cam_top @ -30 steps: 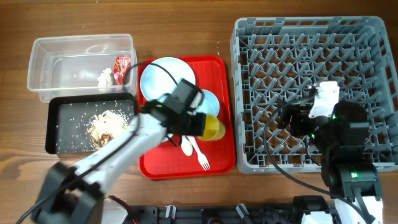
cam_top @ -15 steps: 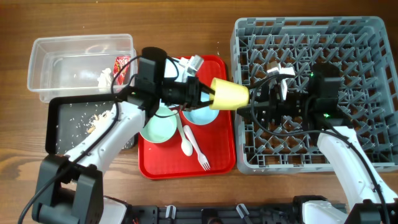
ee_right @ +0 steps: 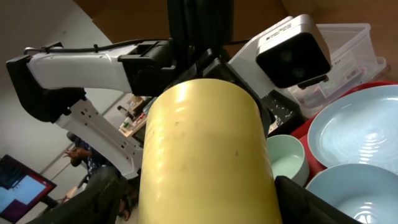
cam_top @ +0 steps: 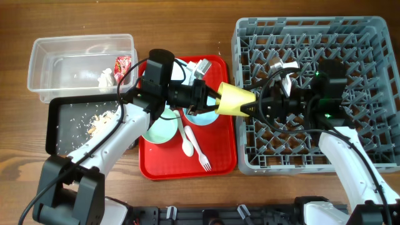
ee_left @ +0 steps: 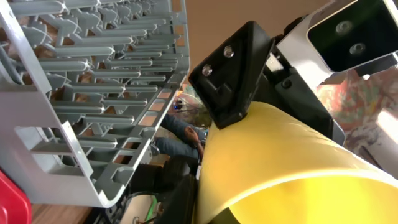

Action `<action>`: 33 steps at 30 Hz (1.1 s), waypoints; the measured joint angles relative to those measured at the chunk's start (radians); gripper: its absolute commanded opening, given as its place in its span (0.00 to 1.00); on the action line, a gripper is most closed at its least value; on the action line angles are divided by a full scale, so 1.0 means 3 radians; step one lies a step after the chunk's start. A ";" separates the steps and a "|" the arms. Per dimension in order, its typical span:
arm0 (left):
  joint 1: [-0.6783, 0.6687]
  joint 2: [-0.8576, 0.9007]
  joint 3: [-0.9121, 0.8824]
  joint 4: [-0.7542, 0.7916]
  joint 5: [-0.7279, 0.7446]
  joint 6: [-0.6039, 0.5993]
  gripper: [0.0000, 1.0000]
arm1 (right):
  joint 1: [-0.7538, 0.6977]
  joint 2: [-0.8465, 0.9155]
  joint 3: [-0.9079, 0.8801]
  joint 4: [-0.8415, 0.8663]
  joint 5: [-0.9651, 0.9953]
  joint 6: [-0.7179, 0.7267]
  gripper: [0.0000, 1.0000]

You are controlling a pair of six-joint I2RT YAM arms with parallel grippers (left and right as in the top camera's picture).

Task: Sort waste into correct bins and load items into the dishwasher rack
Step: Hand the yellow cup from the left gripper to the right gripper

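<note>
Small yellow cup [cam_top: 234,100] is aloft on its side, over the gap between red tray [cam_top: 226,156] and dishwasher rack [cam_top: 369,37], spanning both arms. Left gripper [cam_top: 212,100] jaws are closed on its tray-side end. Right gripper [cam_top: 253,105] jaws straddle the rack-side end; they are not yet clamped. Risk: if the left lets go before the right has firm purchase, the smooth cup may slip and drop onto the rack wall or tray.
</note>
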 measured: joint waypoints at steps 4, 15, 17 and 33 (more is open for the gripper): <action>0.0000 0.0000 0.0000 0.0053 0.0018 -0.0127 0.04 | 0.0006 0.0000 0.0000 0.0000 0.0000 0.0001 0.76; 0.0000 0.0000 0.0000 0.0104 0.0055 -0.0238 0.04 | 0.0008 0.0000 0.0000 -0.0008 0.0024 0.0036 0.58; 0.0000 0.0000 0.0000 0.0104 0.0038 -0.0242 0.04 | 0.0009 0.0000 0.0000 -0.0008 0.0028 0.0036 0.62; -0.0009 0.0000 -0.0027 0.0496 -0.0127 -0.0613 0.04 | 0.0034 0.0003 0.0003 -0.0009 0.0033 0.0032 0.78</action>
